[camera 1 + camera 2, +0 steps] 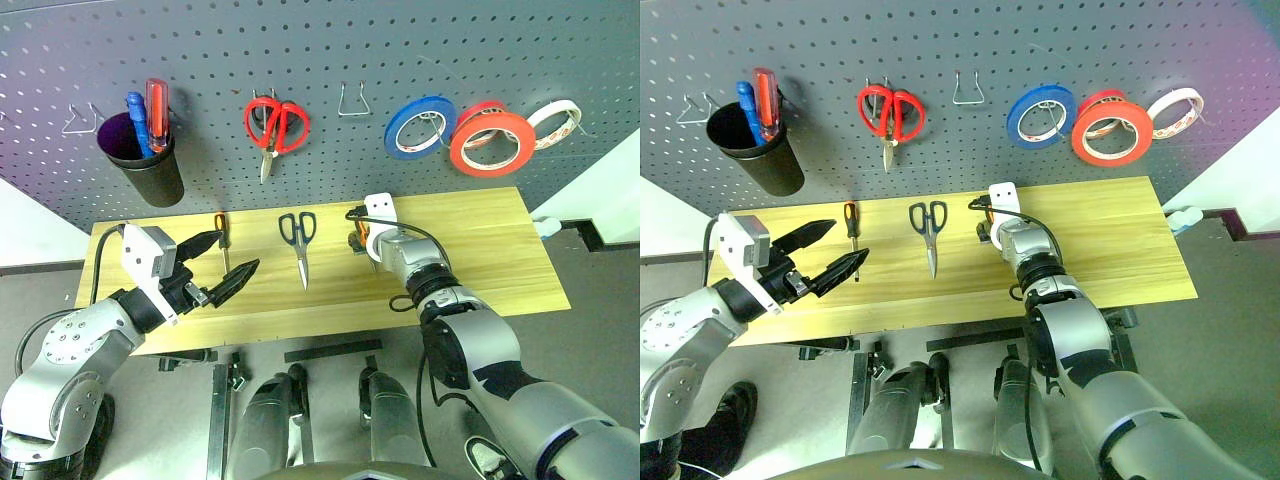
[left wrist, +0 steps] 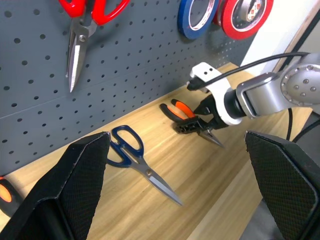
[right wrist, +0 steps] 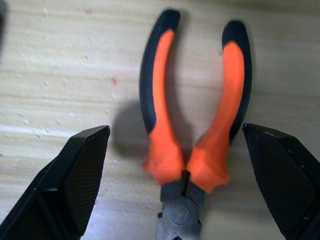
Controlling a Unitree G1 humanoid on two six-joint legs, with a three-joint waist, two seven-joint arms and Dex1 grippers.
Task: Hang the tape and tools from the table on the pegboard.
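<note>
Orange-and-black pliers lie flat on the table, directly between the spread fingers of the right gripper, which is low over them with its jaws apart and not closed on them. The left gripper hangs above the table's left part, jaws apart and empty. The scissors lie mid-table, blades toward the robot, and the screwdriver lies to their left, near the left gripper. The tape already hangs on the pegboard, overlapping a smaller red roll and beside a blue roll. Red scissors and a black cup also hang there.
</note>
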